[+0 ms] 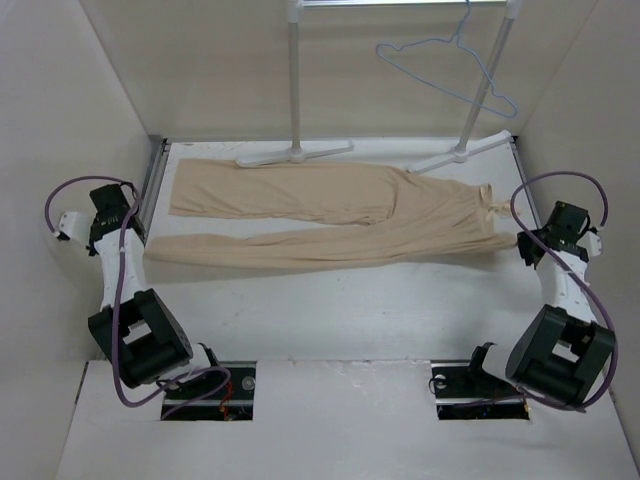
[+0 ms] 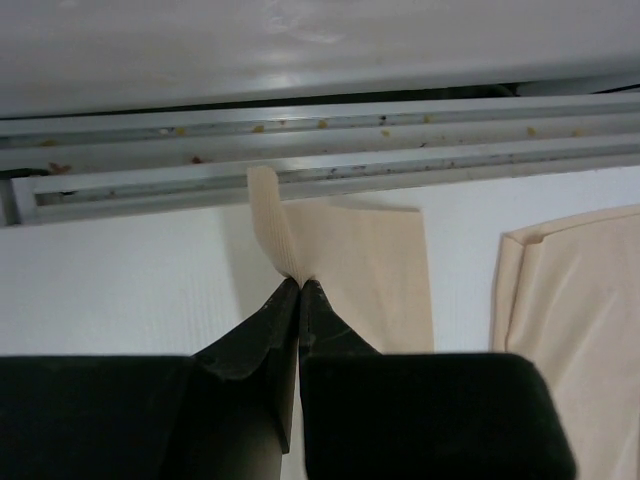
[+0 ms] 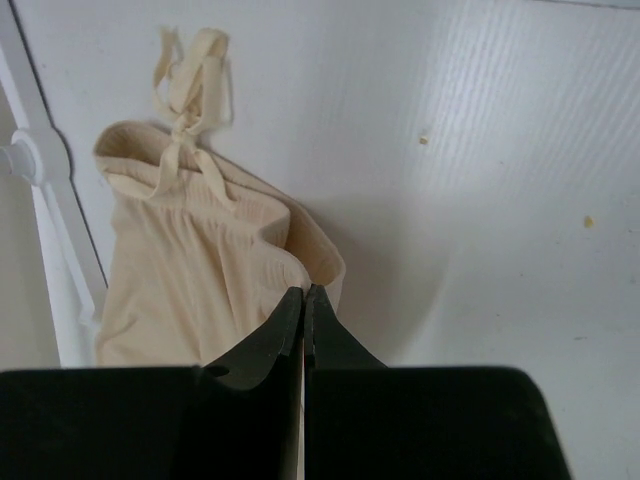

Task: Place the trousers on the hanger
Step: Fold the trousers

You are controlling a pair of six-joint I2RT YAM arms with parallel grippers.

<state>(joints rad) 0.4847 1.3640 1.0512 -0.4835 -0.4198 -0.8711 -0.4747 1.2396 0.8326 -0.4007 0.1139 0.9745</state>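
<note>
From above, one pair of trousers (image 1: 330,215) lies flat on the white table (image 1: 350,310), waist to the right and its two legs stretching left. Just behind it stands one white rack (image 1: 295,90) with two poles and two flat feet. The left foot lies close to the far leg's edge and the right foot close to the hip. One blue hanger (image 1: 440,60) hangs up on the rack's bar, well apart from the trousers, and its lower corner crosses the right pole. There are two arms, each bent outward with its elbow near the front. The left gripper (image 1: 138,243) reaches the end of the near leg. The right gripper (image 1: 522,245) meets the waist.

From the left wrist, the left gripper (image 2: 300,283) is pinched tight on a raised fold of the leg's cuff (image 2: 345,260). The other leg (image 2: 570,330) lies to the right, apart from it. One metal rail (image 2: 320,150) runs along the table edge just beyond the cuff.

From the right wrist, the right gripper (image 3: 305,290) is clamped on the edge of the waistband (image 3: 200,250), which bunches up at the fingertips. One tied drawstring (image 3: 185,90) lies past it. A rack foot (image 3: 30,160) runs down the left side, close to the cloth. Two small crumbs (image 3: 424,140) sit on the bare table.
</note>
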